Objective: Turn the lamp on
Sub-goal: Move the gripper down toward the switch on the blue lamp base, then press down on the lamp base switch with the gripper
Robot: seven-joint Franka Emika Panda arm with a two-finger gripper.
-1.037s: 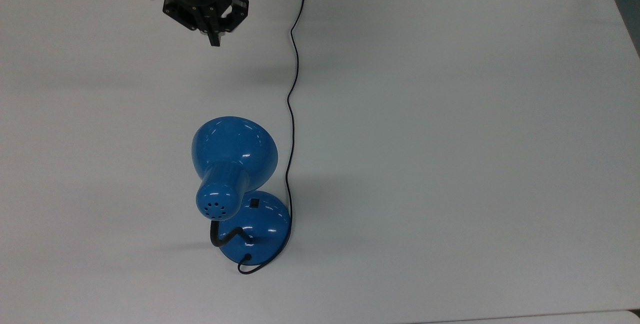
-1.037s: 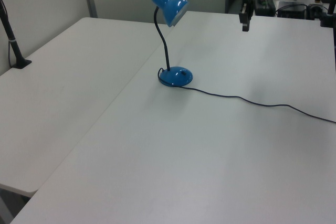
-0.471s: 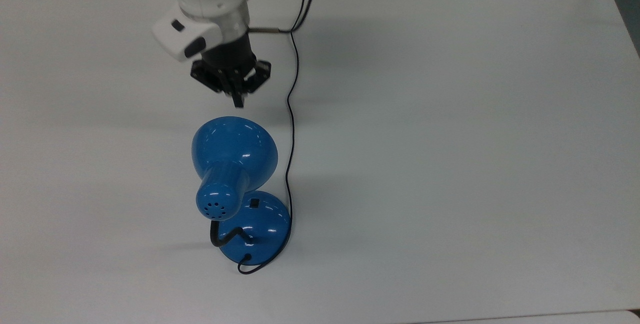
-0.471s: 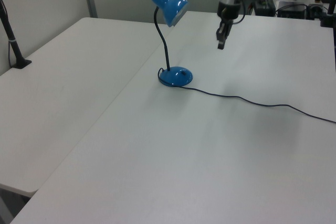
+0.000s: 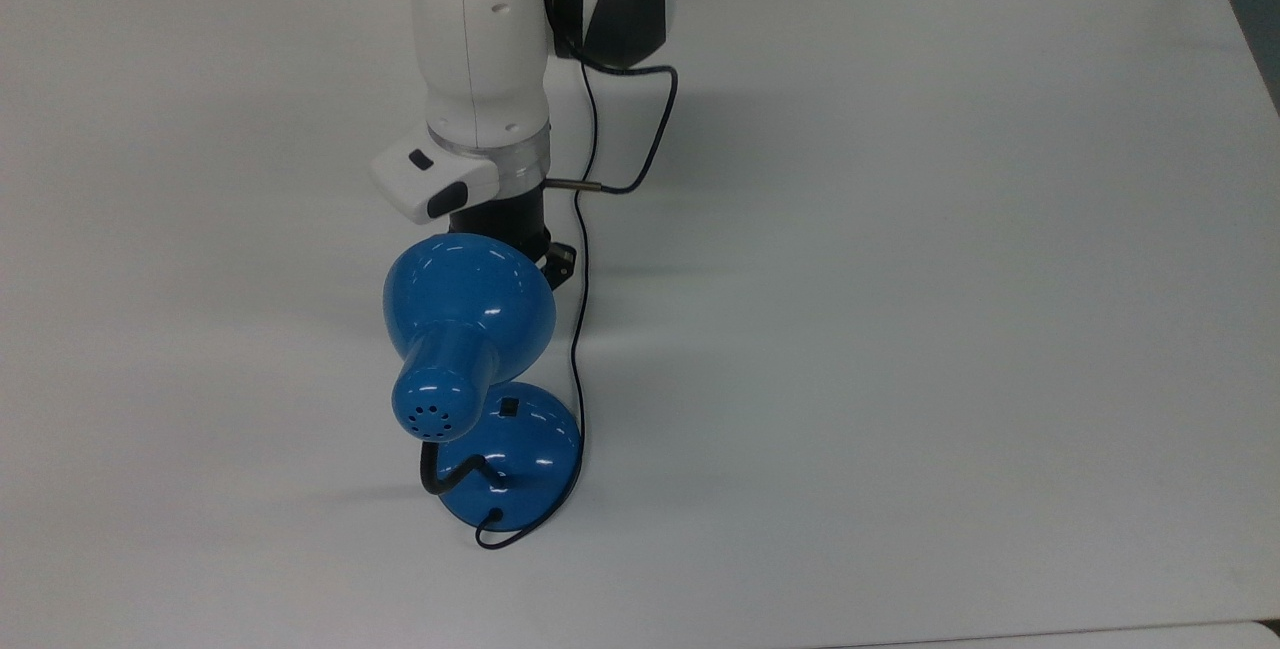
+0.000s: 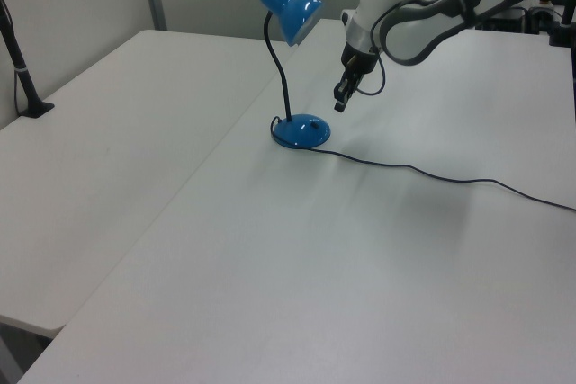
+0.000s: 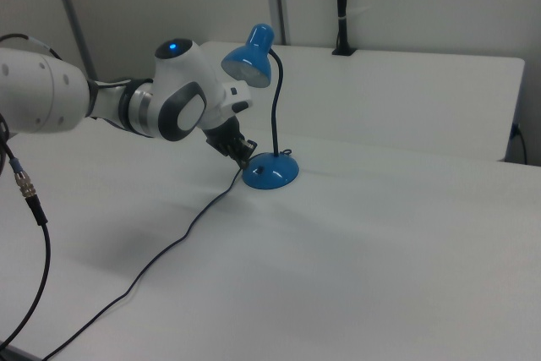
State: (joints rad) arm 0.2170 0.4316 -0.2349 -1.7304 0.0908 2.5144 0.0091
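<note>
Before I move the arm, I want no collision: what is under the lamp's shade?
In the top view the shade covers the gripper. In the left view the gripper hangs beside the base, over bare table.

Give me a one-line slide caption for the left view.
Franka arm's gripper hovers just above and beside the blue lamp base, cord trailing across the white table.

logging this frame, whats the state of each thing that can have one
lamp: upright on its base, shade unlit, not touched by the arm.
switch: on the base, unpressed.
cord: slack, trailing across the table.
pincer: above the table beside the lamp's base, holding nothing.
</note>
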